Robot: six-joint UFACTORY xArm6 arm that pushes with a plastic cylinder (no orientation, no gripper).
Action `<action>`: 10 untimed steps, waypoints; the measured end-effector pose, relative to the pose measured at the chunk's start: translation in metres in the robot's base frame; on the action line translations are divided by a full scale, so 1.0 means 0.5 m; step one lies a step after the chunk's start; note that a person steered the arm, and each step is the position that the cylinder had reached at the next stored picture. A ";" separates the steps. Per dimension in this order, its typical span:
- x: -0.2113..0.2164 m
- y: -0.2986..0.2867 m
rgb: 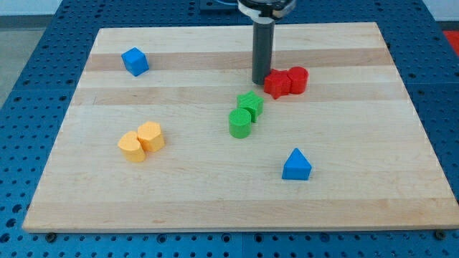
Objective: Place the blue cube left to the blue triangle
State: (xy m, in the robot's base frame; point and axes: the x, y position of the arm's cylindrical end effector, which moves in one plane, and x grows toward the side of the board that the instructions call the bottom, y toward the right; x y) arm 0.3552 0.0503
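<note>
The bare tip (259, 81) held nothing, touching red blocks (285, 82); crossing toward the distant blue cube (135, 61) risked dragging them.

Nothing to read here: no text, labels, brands, numbers or signs show anywhere in the camera view, not on the wooden tabletop (215, 201), not on any coloured block, and not on the dark rod (262, 50) either.
</note>
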 end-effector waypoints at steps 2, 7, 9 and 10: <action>-0.064 -0.025; -0.224 -0.491; -0.132 -0.531; -0.127 -0.412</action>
State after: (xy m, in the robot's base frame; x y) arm 0.2915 -0.1559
